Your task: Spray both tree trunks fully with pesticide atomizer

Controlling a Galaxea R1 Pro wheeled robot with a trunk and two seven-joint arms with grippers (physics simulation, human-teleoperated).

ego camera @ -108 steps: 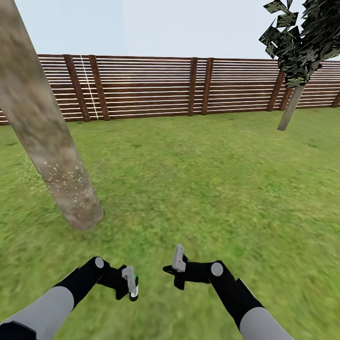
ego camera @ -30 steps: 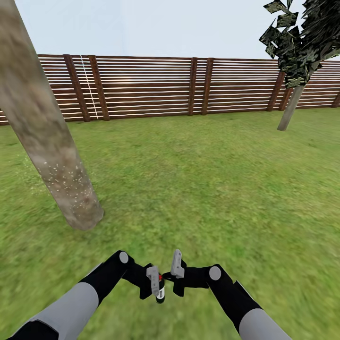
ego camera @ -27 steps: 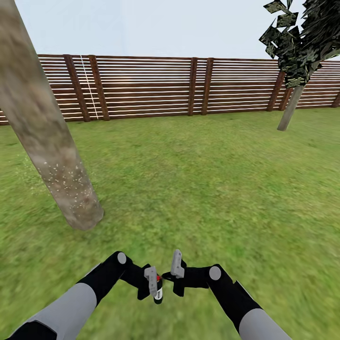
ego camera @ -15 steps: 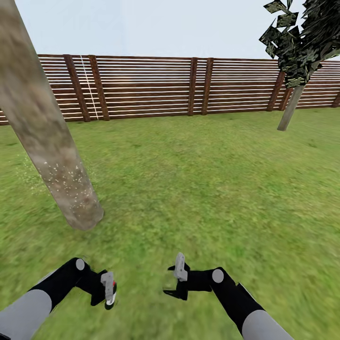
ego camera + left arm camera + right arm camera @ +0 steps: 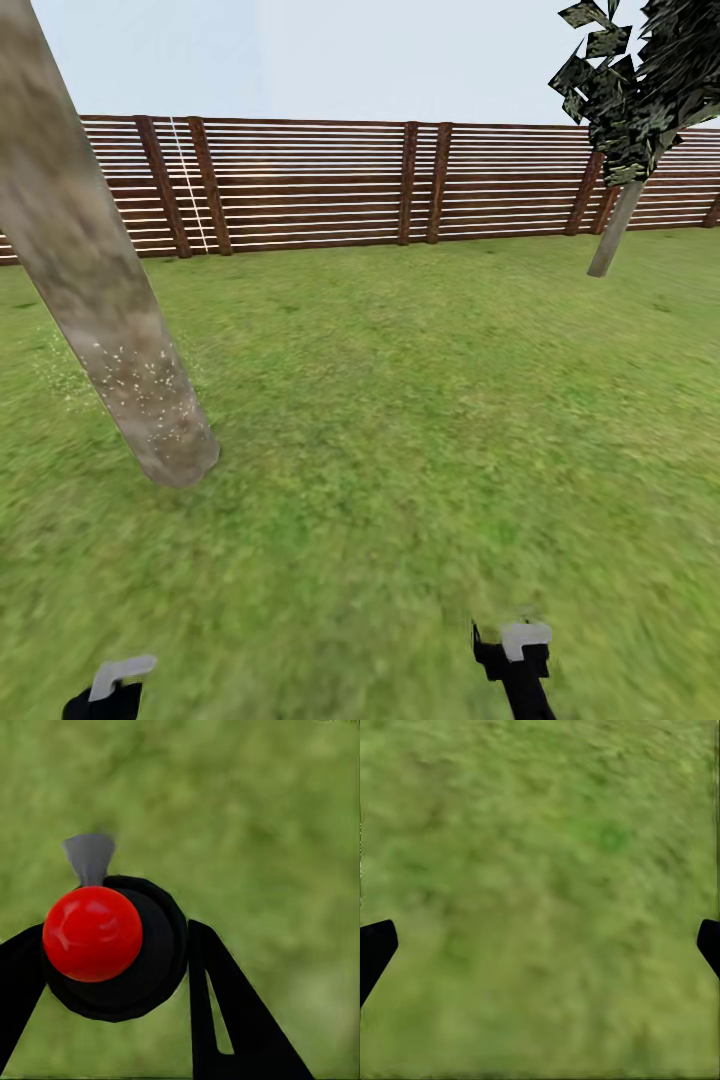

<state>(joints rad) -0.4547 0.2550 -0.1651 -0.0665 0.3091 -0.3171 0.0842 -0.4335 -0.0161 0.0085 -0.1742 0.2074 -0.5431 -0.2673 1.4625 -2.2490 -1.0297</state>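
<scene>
1. Left gripper [image 5: 112, 960], black fingers closed on the small dark pesticide atomizer [image 5: 112, 945], seen end-on, its glossy red round cap toward the wrist camera.
2. Right gripper [image 5: 540, 945], spread wide, holds nothing above blurry green grass [image 5: 420, 400].
3. 2 pale mottled trunks: 1 thick near trunk [image 5: 100, 290], 1 far trunk [image 5: 612, 232] by the brown slatted fence [image 5: 320, 180].

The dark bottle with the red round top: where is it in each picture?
Head view: lower left corner, hidden at the left gripper.
Left wrist view: dark bottle with red round top, centre-left, clamped between that gripper's fingers.
Right wrist view: open right gripper over green grass.
Shared landmark: that grass.
</scene>
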